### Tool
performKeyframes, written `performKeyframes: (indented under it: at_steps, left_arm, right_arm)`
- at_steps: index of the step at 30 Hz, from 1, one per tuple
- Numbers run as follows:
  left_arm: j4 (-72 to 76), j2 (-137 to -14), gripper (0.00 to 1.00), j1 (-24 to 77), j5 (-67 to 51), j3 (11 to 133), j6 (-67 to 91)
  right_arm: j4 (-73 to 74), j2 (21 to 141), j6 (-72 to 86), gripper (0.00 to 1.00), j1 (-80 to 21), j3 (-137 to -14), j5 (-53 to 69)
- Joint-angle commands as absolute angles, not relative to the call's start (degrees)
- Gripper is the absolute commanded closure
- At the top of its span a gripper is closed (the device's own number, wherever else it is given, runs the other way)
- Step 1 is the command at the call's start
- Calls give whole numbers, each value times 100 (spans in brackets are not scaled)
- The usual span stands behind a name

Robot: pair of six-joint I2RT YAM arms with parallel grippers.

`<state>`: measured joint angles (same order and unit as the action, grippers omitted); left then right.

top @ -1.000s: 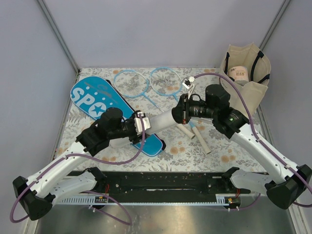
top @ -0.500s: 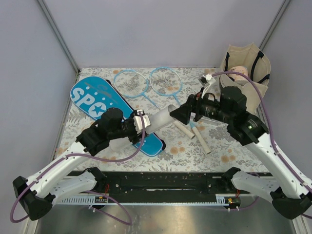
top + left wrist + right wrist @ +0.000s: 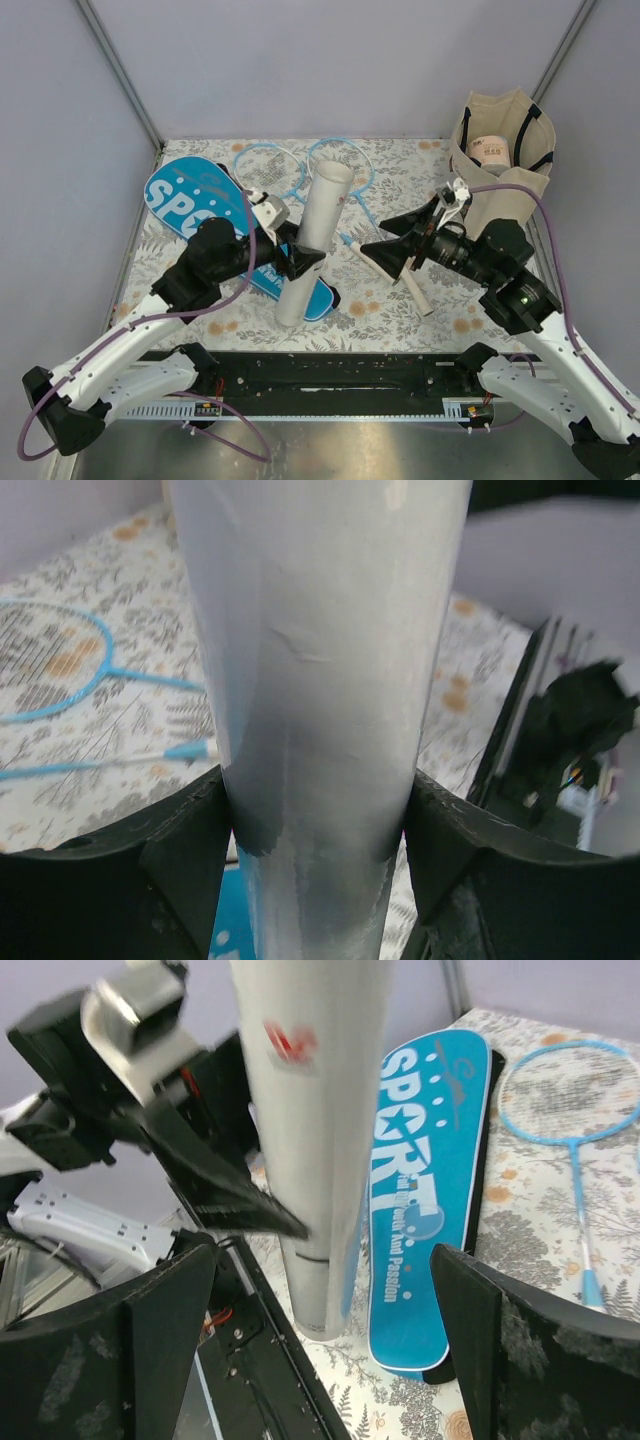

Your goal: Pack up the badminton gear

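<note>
Clamped the white tube near-upright between the left fingers, its foot over the 5 o'clock tip of the blue SPORT cover, with the right fingers spread wide, empty, at its 3 o'clock.

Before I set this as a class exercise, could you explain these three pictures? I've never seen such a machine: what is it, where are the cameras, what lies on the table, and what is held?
These are two robot arms bolted at the near edge of a table. The wide picture looks down from above and behind them. The other two come from a camera on each wrist, so the black shapes at their lower edges are that arm's own jaws. The left arm grips a white tube, roughly upright. The right arm has its jaws wide open, holding nothing. On the flowered table lie a blue SPORT cover and two light-blue rackets. A beige tote stands at the right.
</note>
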<state>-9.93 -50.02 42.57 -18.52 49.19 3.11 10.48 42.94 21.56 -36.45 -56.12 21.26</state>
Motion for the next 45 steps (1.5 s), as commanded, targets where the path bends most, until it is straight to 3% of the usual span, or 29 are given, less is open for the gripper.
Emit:
performKeyframes:
  at_steps: [1,11,21,33,45]
  left_arm:
    - [1140,-4632,57,4271,-1812,5019,2002]
    - [2513,-4517,57,4298,-1538,4509,3084]
    - [2418,-4553,58,4368,-590,4254,3244]
    - [2364,-4473,58,4377,167,3946,2742]
    - [2549,-4491,60,4447,844,3911,3534]
  right_arm:
    - [-217,4421,2118,2,-3683,-5125,2961]
    - [-1696,5228,2813,1,-3893,-4500,3402]
    - [-1327,6345,2259,3,-4904,-5203,2005]
    - [-2065,6662,3963,2,-5106,-4992,1301]
    - [-1881,7119,4096,5,-5563,-5019,229]
